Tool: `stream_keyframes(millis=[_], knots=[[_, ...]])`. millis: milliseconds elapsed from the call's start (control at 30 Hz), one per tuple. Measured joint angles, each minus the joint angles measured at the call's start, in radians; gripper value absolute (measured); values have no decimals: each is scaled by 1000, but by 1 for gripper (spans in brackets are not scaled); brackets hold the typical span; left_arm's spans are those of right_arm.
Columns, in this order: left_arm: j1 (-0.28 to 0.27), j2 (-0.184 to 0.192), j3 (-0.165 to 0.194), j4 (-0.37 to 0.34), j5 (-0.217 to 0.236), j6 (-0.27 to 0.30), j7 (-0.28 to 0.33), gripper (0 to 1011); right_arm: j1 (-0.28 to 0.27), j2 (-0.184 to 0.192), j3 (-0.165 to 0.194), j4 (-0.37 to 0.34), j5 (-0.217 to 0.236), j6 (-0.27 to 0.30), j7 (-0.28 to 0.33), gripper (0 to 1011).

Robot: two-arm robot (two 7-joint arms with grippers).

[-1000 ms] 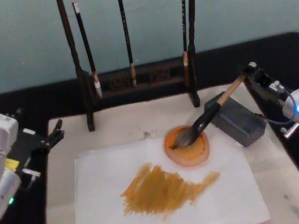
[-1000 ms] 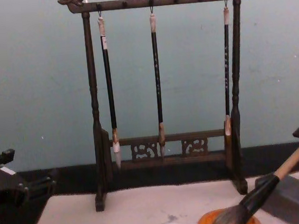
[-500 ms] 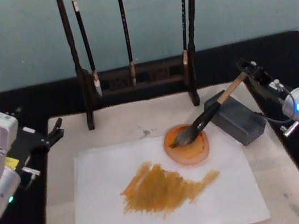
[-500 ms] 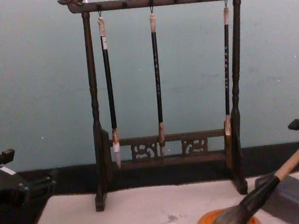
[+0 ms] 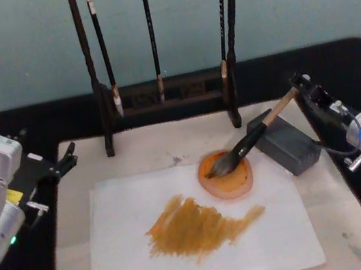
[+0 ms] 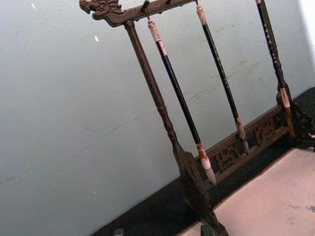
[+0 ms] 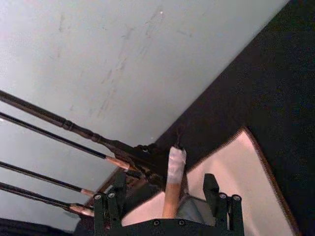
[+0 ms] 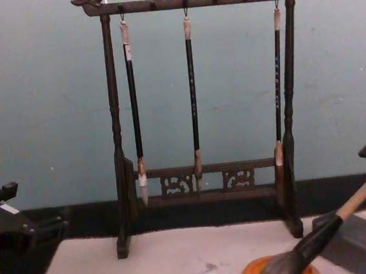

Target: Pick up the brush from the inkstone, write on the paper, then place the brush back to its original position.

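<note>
Three thin brushes (image 5: 151, 36) hang on a rack (image 8: 115, 137).

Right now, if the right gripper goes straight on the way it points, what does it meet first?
The brush: its handle end sits between the right gripper's open fingers. Further on in that line, probably the brush rack's right post, though depth is unclear.

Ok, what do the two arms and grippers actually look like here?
The left arm has a pale grey boxy wrist housing with a yellow label and green light, ending in the black left gripper. The right arm is silver-grey with a glowing blue ring and thin cable; the right gripper is black.
</note>
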Motion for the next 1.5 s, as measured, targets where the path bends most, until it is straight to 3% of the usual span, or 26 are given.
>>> stream_keyframes(millis=[100,200,300,333,533,567,600,700,767,867,900,1067,1200,1500], knots=[[0,0,0,0,0,0,0,1010,-36,30,-7,-65,-11,-23,-54,1000],[0,0,0,0,0,0,0,1010,-71,70,-21,-141,-68,-57,-122,1000],[0,0,0,0,0,0,0,1010,-101,113,-39,-213,-173,-93,-184,1000],[0,0,0,0,0,0,0,1010,-114,138,-54,-250,-245,-115,-212,1000],[0,0,0,0,0,0,0,1010,-136,196,-111,-343,-486,-173,-285,1000],[0,0,0,0,0,0,0,1010,-136,200,-118,-350,-514,-179,-291,1000],[0,0,0,0,0,0,0,1010,-138,206,-135,-363,-573,-192,-308,1000],[0,0,0,0,0,0,0,1010,-138,208,-161,-372,-660,-208,-336,1000],[0,0,0,0,0,0,0,1010,-138,206,-188,-373,-755,-224,-364,1000],[0,0,0,0,0,0,0,1010,-139,200,-214,-365,-839,-237,-391,1000],[0,0,0,0,0,0,0,1010,-139,200,-214,-365,-839,-237,-391,1000],[0,0,0,0,0,0,0,1010,-149,191,-254,-344,-991,-269,-437,1000],[0,0,0,0,0,0,0,1010,-161,188,-263,-336,-1038,-279,-447,1000],[0,0,0,0,0,0,0,1010,-170,181,-261,-331,-1047,-284,-448,1000]])
